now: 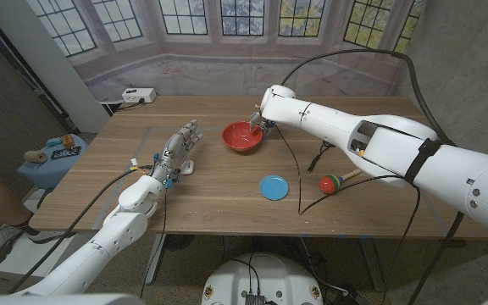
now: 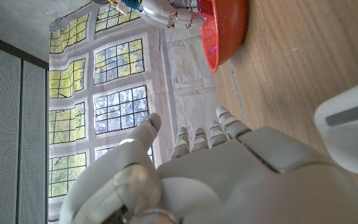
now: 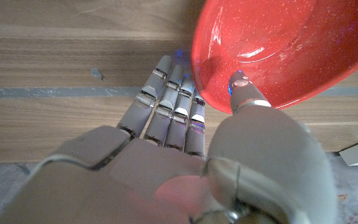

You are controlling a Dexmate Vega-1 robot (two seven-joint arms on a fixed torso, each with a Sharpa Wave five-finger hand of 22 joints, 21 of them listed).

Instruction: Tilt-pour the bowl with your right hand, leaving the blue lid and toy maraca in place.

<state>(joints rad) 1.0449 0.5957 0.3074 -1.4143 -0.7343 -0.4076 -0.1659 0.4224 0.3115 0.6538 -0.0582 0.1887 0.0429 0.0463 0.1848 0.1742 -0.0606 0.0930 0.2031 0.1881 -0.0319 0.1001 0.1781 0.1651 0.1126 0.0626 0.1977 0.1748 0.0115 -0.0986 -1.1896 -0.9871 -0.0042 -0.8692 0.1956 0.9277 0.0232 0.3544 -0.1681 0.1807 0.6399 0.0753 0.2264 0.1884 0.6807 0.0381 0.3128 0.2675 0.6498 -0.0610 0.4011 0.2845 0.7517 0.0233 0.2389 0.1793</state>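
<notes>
Red bowl (image 1: 242, 135): mid-table toward the far side, upright with its opening facing up, its rim pinched by the right hand (image 1: 261, 121), thumb (image 3: 244, 93) inside and fingers (image 3: 166, 106) beneath. Blue lid (image 1: 274, 187) lies flat nearer the front edge, toy maraca (image 1: 335, 181) just right of it, black cables crossing the wooden table (image 1: 210, 186) between them. Left hand (image 1: 176, 149): above the table left of the bowl, fingers straight and together, holding nothing, a small white object (image 1: 188, 167) close beside it; white box (image 1: 138, 96) at the far left corner.
</notes>
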